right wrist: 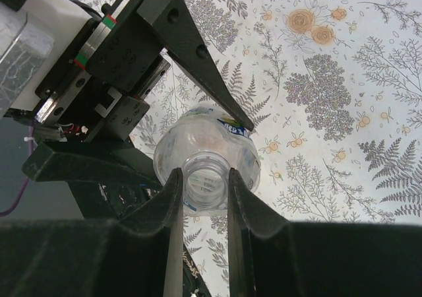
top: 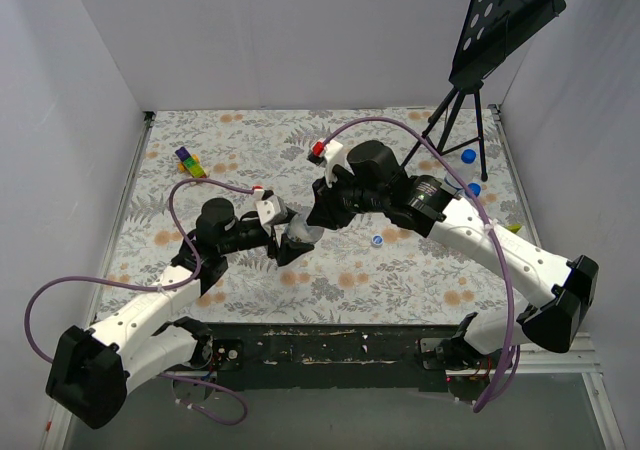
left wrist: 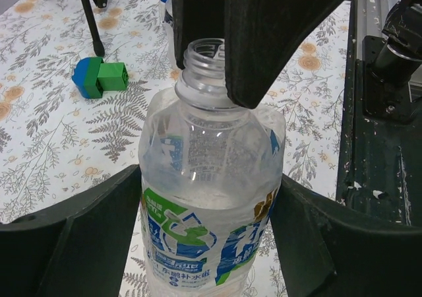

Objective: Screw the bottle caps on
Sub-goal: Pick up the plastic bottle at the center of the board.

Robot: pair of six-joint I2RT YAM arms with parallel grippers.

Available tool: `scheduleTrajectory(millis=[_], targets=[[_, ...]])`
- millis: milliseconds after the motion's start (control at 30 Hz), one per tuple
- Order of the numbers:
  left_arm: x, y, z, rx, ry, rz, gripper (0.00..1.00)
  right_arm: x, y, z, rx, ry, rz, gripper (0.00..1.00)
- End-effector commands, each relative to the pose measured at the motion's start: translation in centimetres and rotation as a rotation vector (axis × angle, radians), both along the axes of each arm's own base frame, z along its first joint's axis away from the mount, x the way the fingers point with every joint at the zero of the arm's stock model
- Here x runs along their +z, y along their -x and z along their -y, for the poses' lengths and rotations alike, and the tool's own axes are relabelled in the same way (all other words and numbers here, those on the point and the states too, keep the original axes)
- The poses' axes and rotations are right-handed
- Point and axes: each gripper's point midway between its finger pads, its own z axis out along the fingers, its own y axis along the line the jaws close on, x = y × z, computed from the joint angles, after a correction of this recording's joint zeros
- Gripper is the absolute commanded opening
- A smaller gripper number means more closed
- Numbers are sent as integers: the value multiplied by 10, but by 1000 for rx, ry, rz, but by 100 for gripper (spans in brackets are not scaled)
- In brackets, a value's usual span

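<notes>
On a table (top: 150, 270) spread with a pale cloth (top: 240, 135) printed with grey ferns and orange flowers, a clear bottle (left wrist: 198, 231) with a blue, green and white label is upright near the middle, between the two arms. Its mouth is open and uncapped. Whether its base rests on the cloth cannot be told.

The left claw (left wrist: 211, 185) is closing on the bottle's body, one finger against each side. The right claw (right wrist: 205, 181) is clamped on the neck from above.

One blue cap (top: 377, 240) lies on the cloth just right of the bottle. Two blue-capped bottles stand further right, near the tripod foot of a black music stand (top: 500, 20). Toy blocks (top: 188, 162) sit at the far left.

Plain white panels (top: 300, 30) wall the table on three sides. A scuffed black strip (top: 330, 345) runs along the near edge.
</notes>
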Motion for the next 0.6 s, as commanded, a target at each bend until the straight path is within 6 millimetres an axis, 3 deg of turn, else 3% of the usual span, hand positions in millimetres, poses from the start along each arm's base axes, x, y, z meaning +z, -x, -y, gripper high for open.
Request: scheduleTrajectory(millis=[0, 100, 133, 233, 367, 467, 567], targets=[[14, -1, 0, 6, 15, 29, 66, 21, 1, -5, 16, -42, 35, 1], [16, -4, -2, 37, 22, 23, 56, 27, 1, -3, 11, -52, 51, 1], [18, -6, -4, 55, 27, 25, 55, 29, 1, -2, 10, -60, 56, 7], [26, -15, -10, 141, 55, 20, 47, 38, 0, 1, 0, -74, 69, 39], [37, -31, -23, 304, 131, -28, 36, 44, -10, 15, -69, -62, 92, 69], [36, -39, -35, 408, 166, -69, 31, 38, -25, 33, -134, -22, 91, 77], [34, -43, -45, 478, 183, -70, 28, 18, -40, 55, -212, 55, 80, 78]])
